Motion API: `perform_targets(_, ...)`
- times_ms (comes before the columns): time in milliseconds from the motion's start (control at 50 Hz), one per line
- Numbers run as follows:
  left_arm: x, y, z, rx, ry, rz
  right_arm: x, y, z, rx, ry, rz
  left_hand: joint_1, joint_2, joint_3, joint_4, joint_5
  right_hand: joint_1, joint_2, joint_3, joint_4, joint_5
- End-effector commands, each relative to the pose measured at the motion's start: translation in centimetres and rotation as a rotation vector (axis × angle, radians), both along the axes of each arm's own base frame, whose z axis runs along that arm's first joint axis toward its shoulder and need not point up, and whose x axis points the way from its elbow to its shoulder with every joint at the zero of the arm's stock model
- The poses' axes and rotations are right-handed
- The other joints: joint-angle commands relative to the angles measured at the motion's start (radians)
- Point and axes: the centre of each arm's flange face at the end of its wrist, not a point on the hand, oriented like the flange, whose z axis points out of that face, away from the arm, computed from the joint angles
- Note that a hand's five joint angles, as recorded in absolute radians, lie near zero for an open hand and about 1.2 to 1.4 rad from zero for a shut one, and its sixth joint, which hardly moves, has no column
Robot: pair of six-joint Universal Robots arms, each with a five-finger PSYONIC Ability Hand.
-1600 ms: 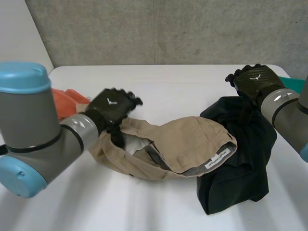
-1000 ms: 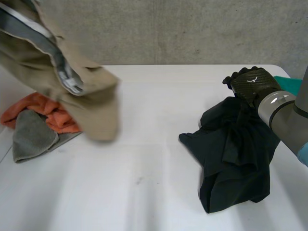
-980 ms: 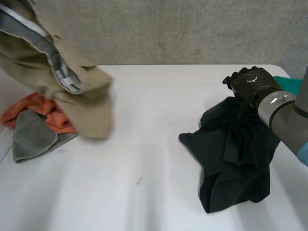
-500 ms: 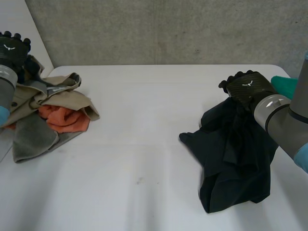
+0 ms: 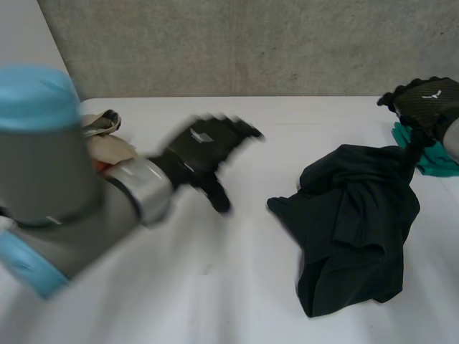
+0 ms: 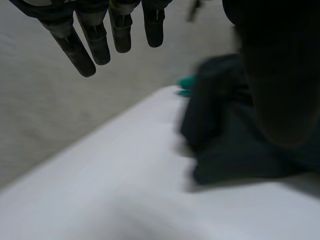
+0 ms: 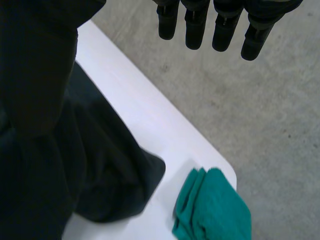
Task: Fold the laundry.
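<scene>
The left hand [image 5: 197, 147] and right hand [image 5: 427, 100] are stretched out and hold nothing. Each should grab one edge of the black cloth [image 5: 351, 215]; then pull it flat.

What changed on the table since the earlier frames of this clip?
The left robot hand carried the tan trousers off the black garment to the left end of the table, let go, and has swung back open over the middle. The right robot hand lifted off the black garment's top and now hangs open near the teal cloth. The black garment stayed put.
</scene>
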Motion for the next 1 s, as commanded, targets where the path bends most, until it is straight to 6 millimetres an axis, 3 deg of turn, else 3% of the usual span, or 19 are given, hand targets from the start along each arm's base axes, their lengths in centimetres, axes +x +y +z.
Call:
perform_targets(20,-7.2,5.3,-7.3,0.092,-0.058,-0.13,-1.7,-1.3,-2.4,0.099,0.046,0.051,-0.018,-0.028,-0.035,-0.027,-0.053,-0.045,-0.034,-0.032,-0.039,-0.046)
perform_targets(140,-10.5,6.2,-10.8,0.069,-0.091,-0.11,-2.0,-2.8,-5.8,0.138,0.036,0.139,-0.018,-0.028,-0.035,-0.027,-0.053,-0.045,-0.034,-0.032,-0.039,-0.046)
perform_targets(280,-12.5,7.8,-12.4,0.03,-0.118,-0.162,-2.4,-4.2,-8.4,0.125,0.004,0.151,-0.018,-0.028,-0.035,-0.027,-0.053,-0.045,-0.034,-0.032,-0.039,-0.046)
perform_targets(320,-13.0,7.7,-12.5,-0.002,-0.113,-0.17,-2.4,-4.3,-9.0,0.122,-0.008,0.145,0.204,0.195,0.187,0.196,0.169,-0.008,0.004,0.005,-0.002,-0.009)
perform_targets(360,-13.3,7.5,-12.5,-0.023,-0.105,-0.17,-2.3,-4.3,-9.1,0.121,-0.023,0.141,0.571,0.561,0.554,0.562,0.536,0.311,0.323,0.325,0.318,0.31)
perform_targets(380,-13.4,7.2,-12.2,-0.037,-0.097,-0.161,-2.3,-4.2,-9.2,0.125,-0.047,0.141,1.058,1.049,1.041,1.05,1.023,0.795,0.807,0.809,0.802,0.794)
perform_targets(420,-13.3,6.6,-11.6,-0.051,-0.085,-0.138,-2.2,-4.0,-9.3,0.132,-0.074,0.137,1.204,1.194,1.187,1.195,1.169,1.175,1.187,1.189,1.182,1.174)
perform_targets(440,-13.1,6.1,-11.1,-0.057,-0.078,-0.116,-2.1,-3.9,-9.3,0.135,-0.088,0.137,1.204,1.194,1.187,1.195,1.169,1.176,1.188,1.19,1.183,1.175)
perform_targets(520,-11.2,3.4,-7.2,-0.105,-0.033,0.027,-0.5,-2.5,-7.7,0.124,-0.147,0.185,1.204,1.194,1.187,1.195,1.169,1.176,1.188,1.19,1.183,1.175)
perform_targets(540,-10.0,2.2,-5.4,-0.126,-0.015,0.088,0.1,-1.8,-6.4,0.101,-0.167,0.207,1.204,1.194,1.187,1.195,1.169,1.176,1.188,1.19,1.183,1.175)
perform_targets(600,-7.9,0.0,-2.7,-0.166,0.018,0.168,0.9,-0.7,-4.1,0.053,-0.197,0.231,1.204,1.194,1.187,1.195,1.169,1.176,1.188,1.19,1.183,1.175)
perform_targets(620,-6.5,-1.2,-1.1,-0.189,0.039,0.201,1.6,0.1,-2.4,0.014,-0.223,0.248,1.204,1.194,1.187,1.195,1.169,1.176,1.188,1.19,1.183,1.175)
perform_targets(700,-3.4,-4.0,1.2,-0.228,0.062,0.253,3.3,2.0,0.9,-0.038,-0.312,0.279,1.204,1.194,1.187,1.195,1.169,1.176,1.188,1.19,1.183,1.175)
perform_targets(760,-2.1,-5.6,0.8,-0.219,0.046,0.262,4.4,2.6,0.9,-0.015,-0.366,0.292,1.204,1.194,1.187,1.195,1.169,1.176,1.188,1.19,1.183,1.175)
perform_targets(820,-0.4,-7.6,-1.0,-0.177,0.004,0.299,7.0,3.4,-0.7,0.045,-0.387,0.342,1.204,1.194,1.187,1.195,1.169,1.176,1.188,1.19,1.183,1.175)
perform_targets(920,2.0,-11.4,-6.5,-0.083,-0.092,0.392,9.7,3.1,-5.1,0.074,-0.256,0.402,1.204,1.194,1.187,1.195,1.169,1.176,1.188,1.19,1.183,1.175)
perform_targets(940,2.2,-11.7,-7.2,-0.066,-0.1,0.398,10.0,2.9,-5.7,0.069,-0.234,0.408,1.186,1.177,1.17,1.178,1.152,1.083,1.095,1.097,1.09,1.082)
perform_targets(980,2.7,-12.3,-8.4,-0.036,-0.118,0.411,10.7,2.7,-6.7,0.064,-0.195,0.421,0.818,0.809,0.801,0.81,0.783,0.653,0.665,0.667,0.659,0.652)
perform_targets(1000,2.9,-12.4,-8.8,-0.021,-0.132,0.406,11.3,2.8,-7.4,0.064,-0.162,0.426,0.558,0.548,0.541,0.549,0.523,0.174,0.186,0.188,0.18,0.173)
